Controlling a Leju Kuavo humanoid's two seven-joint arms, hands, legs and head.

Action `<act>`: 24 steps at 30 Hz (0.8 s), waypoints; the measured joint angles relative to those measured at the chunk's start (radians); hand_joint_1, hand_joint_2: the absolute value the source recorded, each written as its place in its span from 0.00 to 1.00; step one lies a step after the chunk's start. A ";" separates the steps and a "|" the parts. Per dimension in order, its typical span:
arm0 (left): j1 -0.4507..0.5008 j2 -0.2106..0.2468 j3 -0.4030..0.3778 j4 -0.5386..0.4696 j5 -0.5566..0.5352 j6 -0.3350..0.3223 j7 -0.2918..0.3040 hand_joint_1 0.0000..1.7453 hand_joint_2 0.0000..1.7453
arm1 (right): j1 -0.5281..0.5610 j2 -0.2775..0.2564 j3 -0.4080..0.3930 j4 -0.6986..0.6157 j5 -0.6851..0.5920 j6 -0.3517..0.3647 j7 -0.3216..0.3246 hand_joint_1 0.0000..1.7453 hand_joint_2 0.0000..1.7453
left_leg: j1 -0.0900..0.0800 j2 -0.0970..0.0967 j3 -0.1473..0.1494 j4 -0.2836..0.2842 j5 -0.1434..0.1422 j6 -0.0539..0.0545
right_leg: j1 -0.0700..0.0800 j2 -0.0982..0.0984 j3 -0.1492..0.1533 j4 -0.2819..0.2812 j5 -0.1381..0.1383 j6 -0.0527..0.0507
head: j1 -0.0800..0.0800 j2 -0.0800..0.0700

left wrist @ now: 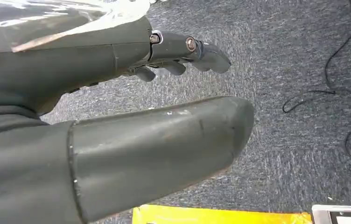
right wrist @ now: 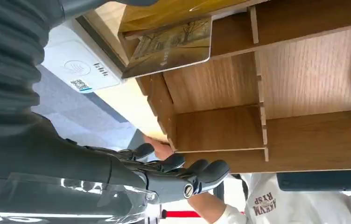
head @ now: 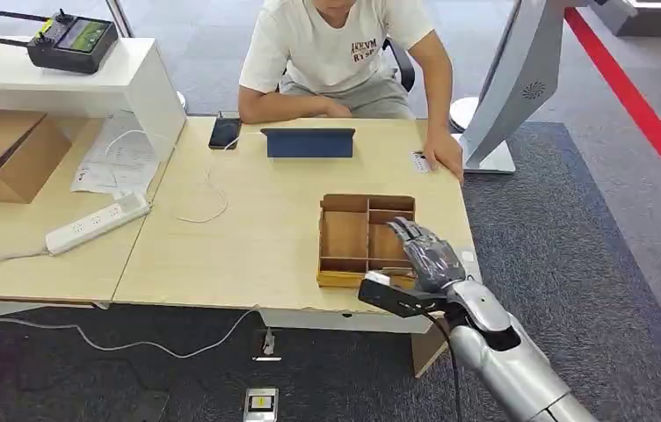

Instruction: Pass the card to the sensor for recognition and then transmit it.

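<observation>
While the right hand [head: 422, 252] hovers over the near right part of the wooden tray [head: 345, 236], its fingers [right wrist: 183, 170] are spread apart and hold nothing. A card [right wrist: 171, 46] with a painted picture lies tilted against the tray's right wall, seen in the right wrist view, just beside a white sensor [right wrist: 78, 70] on the desk [head: 248, 237] at the tray's right. The left hand [left wrist: 117, 121] hangs over grey carpet [left wrist: 295, 56], its fingers loosely extended and empty. At the far side of the desk sits a person [head: 345, 53], 1 hand [head: 444, 151] resting near the right edge, behind a blue tablet [head: 308, 142].
</observation>
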State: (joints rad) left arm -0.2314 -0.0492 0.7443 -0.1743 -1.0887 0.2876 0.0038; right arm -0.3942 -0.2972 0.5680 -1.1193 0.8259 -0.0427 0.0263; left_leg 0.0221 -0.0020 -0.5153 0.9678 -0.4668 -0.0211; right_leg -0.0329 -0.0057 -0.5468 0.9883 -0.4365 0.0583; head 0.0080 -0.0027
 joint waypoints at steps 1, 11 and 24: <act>0.000 0.000 0.000 0.000 0.000 0.000 0.000 0.00 0.00 | 0.000 -0.002 0.000 -0.002 0.000 0.001 0.000 0.00 1.00 | 0.000 0.000 0.000 0.000 0.000 0.000 | 0.000 0.000 0.000 0.000 0.000 0.000 | 0.000 0.000; -0.003 0.000 0.000 0.000 -0.009 0.000 0.003 0.00 0.00 | 0.000 0.003 0.002 -0.015 0.002 0.014 -0.005 0.00 1.00 | 0.000 0.000 0.000 0.000 0.000 0.000 | 0.000 0.000 0.000 0.000 0.000 0.000 | 0.000 0.000; -0.004 -0.001 0.000 0.000 -0.009 0.000 0.006 0.00 0.00 | 0.000 0.013 0.004 -0.005 0.017 0.015 -0.020 0.00 1.00 | 0.000 0.000 0.000 0.000 0.000 0.000 | 0.000 0.000 0.000 0.000 0.000 0.000 | 0.000 0.000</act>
State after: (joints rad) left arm -0.2355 -0.0500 0.7443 -0.1743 -1.0979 0.2876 0.0099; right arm -0.3940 -0.2846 0.5722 -1.1242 0.8431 -0.0278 0.0065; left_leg 0.0221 -0.0021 -0.5154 0.9677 -0.4668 -0.0211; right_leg -0.0329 -0.0057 -0.5468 0.9883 -0.4365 0.0583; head 0.0080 -0.0027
